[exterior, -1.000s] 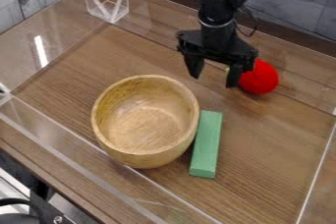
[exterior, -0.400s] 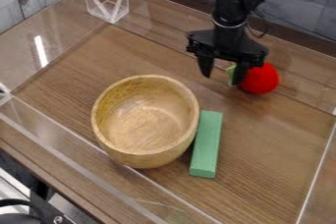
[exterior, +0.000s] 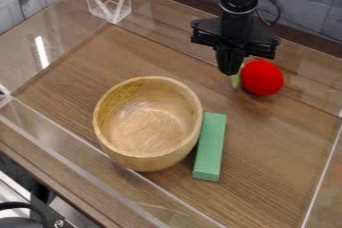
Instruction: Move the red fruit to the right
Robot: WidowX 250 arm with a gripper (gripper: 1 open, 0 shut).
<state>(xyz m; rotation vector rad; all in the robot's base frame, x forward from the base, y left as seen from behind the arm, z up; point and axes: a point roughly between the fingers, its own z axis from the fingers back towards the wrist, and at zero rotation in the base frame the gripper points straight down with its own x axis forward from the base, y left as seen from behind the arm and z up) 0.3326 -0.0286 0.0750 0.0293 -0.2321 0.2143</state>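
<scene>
Gripper (exterior: pixel 233 65), mine: black two-finger tool on a black arm, pointing steeply down near the far right part of the wooden table (exterior: pixel 80 67). Jaws drawn fully together into one narrow tip. Nothing visible between them; I hold nothing. The tip stands just at the left side of the small round bright red toy fruit with a green leafy cap (exterior: pixel 262 78); whether it touches the green cap I cannot tell.

Red fruit: resting on the table, near the right edge and toward the far side, just right of my tip. Not lifted.

Round pale wooden bowl (exterior: pixel 147 122): near the middle of the table toward the near edge, empty, well apart from the fruit.

Flat green rectangular block (exterior: pixel 211 146): lying along the bowl's right side, close against it.

Step in hand, by my judgement: contact stage of moving the fruit rightward; with shut jaws beside it, a push seems more likely than a lift.

Next move calls for: a low, steady sweep toward the right edge, tip kept behind the fruit's centre, since a round fruit may roll off-line or slip past.
</scene>
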